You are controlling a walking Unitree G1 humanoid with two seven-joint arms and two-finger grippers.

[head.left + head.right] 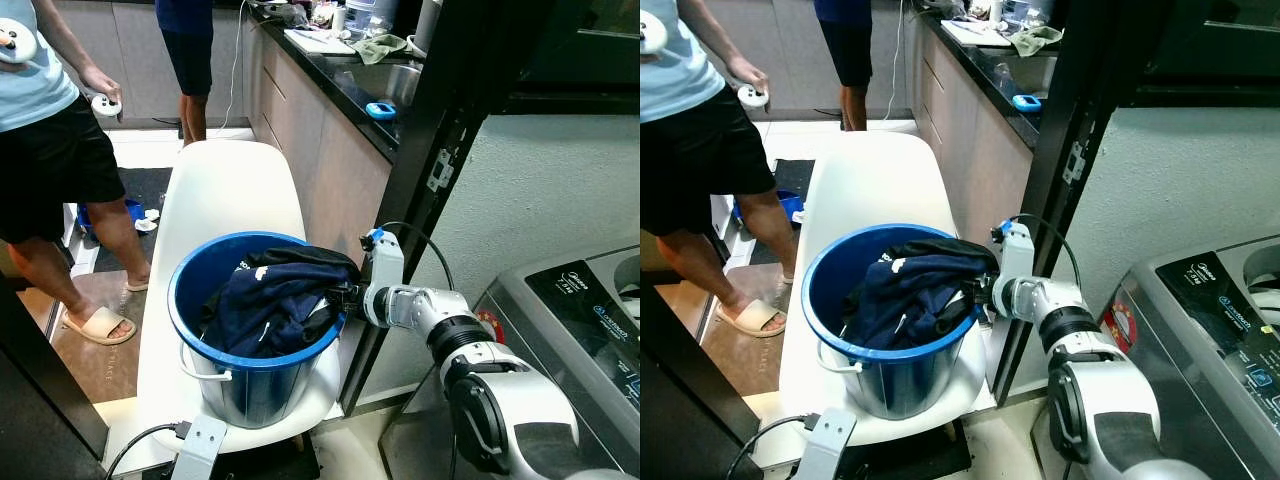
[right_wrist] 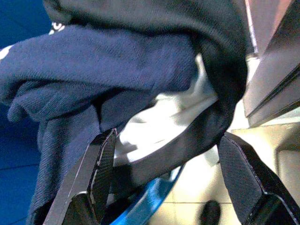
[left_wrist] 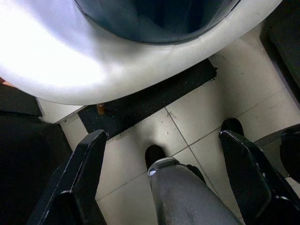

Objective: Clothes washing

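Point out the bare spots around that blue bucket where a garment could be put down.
The white chair is bare on its back, behind the blue bucket. The washing machine lid beside the right arm is also bare. The bucket is crowded with dark clothes, with the right pincer at its rim. The counter is cluttered.

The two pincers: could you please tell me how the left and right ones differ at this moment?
The right pincer is at the blue bucket's rim, fingers open around dark clothes spilling over it. The left pincer hangs low beside the white chair, fingers open over tiled floor, holding nothing. Both stand open.
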